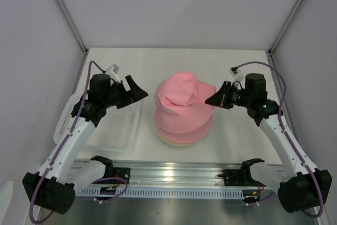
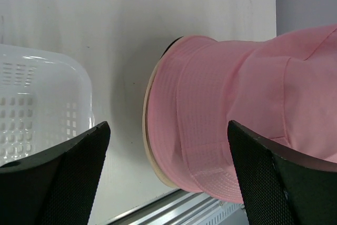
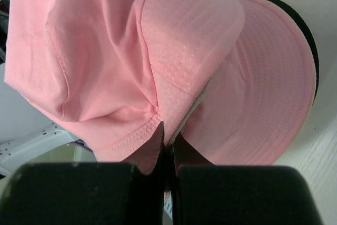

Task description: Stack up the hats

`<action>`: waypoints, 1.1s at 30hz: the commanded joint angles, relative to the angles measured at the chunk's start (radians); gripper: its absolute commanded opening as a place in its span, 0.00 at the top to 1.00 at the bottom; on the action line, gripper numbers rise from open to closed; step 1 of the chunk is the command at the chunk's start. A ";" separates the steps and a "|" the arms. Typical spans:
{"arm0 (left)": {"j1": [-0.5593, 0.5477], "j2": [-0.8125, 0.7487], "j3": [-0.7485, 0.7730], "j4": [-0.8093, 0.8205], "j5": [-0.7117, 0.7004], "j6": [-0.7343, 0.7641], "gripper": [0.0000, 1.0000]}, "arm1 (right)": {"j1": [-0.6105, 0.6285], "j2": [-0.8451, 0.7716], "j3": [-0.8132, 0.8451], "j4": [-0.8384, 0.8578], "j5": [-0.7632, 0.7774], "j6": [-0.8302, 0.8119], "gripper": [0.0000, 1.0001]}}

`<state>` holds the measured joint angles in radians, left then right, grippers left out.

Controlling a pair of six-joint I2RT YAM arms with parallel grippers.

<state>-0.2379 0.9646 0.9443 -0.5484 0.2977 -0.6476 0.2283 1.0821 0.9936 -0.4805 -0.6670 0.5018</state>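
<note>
A stack of hats stands mid-table. The top pink hat (image 1: 181, 92) sits crumpled and tilted on a second pink hat (image 1: 181, 122), with a beige brim (image 1: 181, 142) under it. In the right wrist view a black brim (image 3: 308, 30) shows under the lower pink hat (image 3: 263, 104). My right gripper (image 1: 209, 100) is shut on the brim of the top pink hat (image 3: 95, 51), pinching it at the stack's right side. My left gripper (image 1: 138, 92) is open and empty to the left of the stack; its view shows the pink hats (image 2: 226, 109) between the fingers (image 2: 79, 172).
A white plastic basket (image 1: 118, 127) lies at the left under my left arm; it also shows in the left wrist view (image 2: 37, 104). A metal rail (image 1: 174, 175) runs along the near edge. Grey walls close in both sides.
</note>
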 commanded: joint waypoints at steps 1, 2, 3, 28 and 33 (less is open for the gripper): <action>-0.054 0.045 0.051 0.053 -0.017 -0.033 0.05 | -0.026 -0.105 -0.122 0.181 -0.072 -0.005 1.00; -0.063 0.054 0.056 0.057 -0.016 -0.037 0.05 | -0.032 -0.120 -0.156 0.222 -0.091 0.000 1.00; -0.078 0.068 0.062 0.065 -0.014 -0.038 0.05 | -0.037 -0.134 -0.212 0.264 -0.127 0.012 1.00; -0.205 0.146 0.019 0.208 0.087 -0.084 0.11 | -0.046 -0.174 -0.441 0.543 0.121 -0.068 0.52; -0.205 0.190 0.017 0.232 0.063 -0.099 0.13 | -0.041 -0.133 -0.417 0.559 0.115 -0.063 0.48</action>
<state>-0.4366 1.1313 0.9592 -0.3721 0.3611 -0.7208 0.1833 0.9302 0.5396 0.0647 -0.5785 0.4660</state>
